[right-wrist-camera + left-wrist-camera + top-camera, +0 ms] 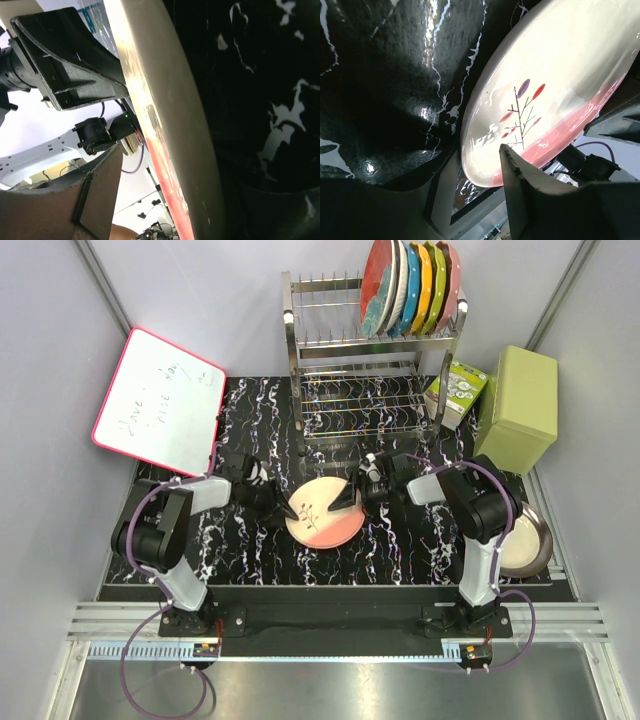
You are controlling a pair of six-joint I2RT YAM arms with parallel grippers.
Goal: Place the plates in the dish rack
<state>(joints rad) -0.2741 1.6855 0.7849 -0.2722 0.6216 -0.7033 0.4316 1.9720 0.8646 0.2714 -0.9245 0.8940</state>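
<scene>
Straddling the plate (328, 526) rim, left claw (292, 509) and right claw (351, 499) have uncertain grip.

The plate (322, 512) has a smooth, glossy glaze. The table (250, 410) is glossy black, marbled. The rack (345, 400) is shiny metal wire. The fingers (530, 200) are matt black plastic.

Bare worktop (262, 430) lies between the pink-and-cream plate (322, 515) and the dish rack (292, 340). The rack's upper prongs stand free at left; a row of plates (412, 285) fills the right. A whiteboard (160, 400) flanks left, a green box (518, 405) right.
</scene>
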